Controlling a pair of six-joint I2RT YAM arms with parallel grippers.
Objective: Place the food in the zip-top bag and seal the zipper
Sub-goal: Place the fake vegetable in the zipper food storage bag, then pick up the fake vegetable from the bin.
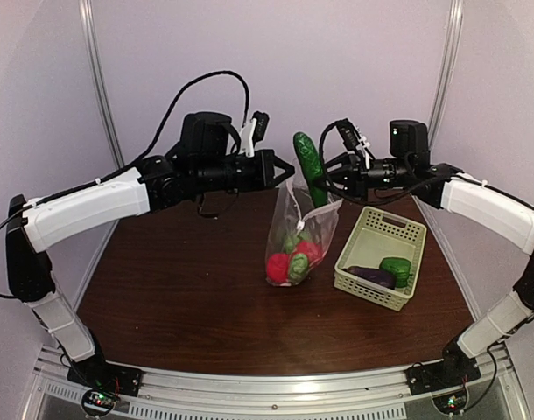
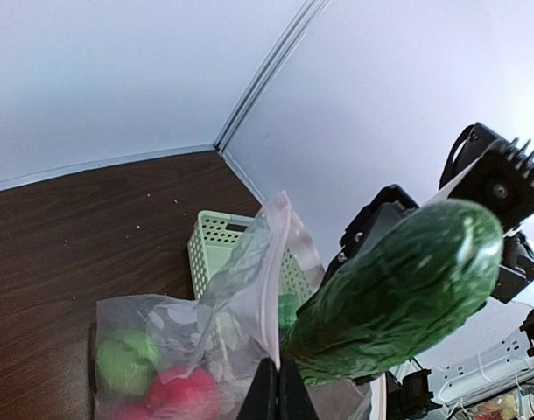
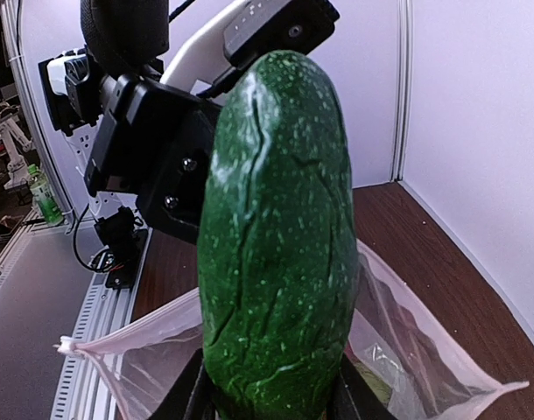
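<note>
The zip-top bag (image 1: 300, 236) hangs over the table, its bottom clear of the wood. My left gripper (image 1: 290, 174) is shut on the bag's mouth edge, pinching the zipper strip (image 2: 274, 280) between its fingertips (image 2: 278, 372). Red (image 1: 277, 267) and green (image 1: 298, 265) food pieces lie in the bag's bottom. My right gripper (image 1: 324, 179) is shut on a long dark green cucumber (image 1: 307, 157), held nearly upright with its lower end at the open bag mouth (image 3: 136, 328). In the right wrist view the cucumber (image 3: 280, 245) fills the space between the fingers.
A pale green perforated basket (image 1: 385, 223) stands right of the bag, holding a dark purple piece (image 1: 372, 275) and a green piece (image 1: 396, 268). White walls enclose the brown table on the back and sides.
</note>
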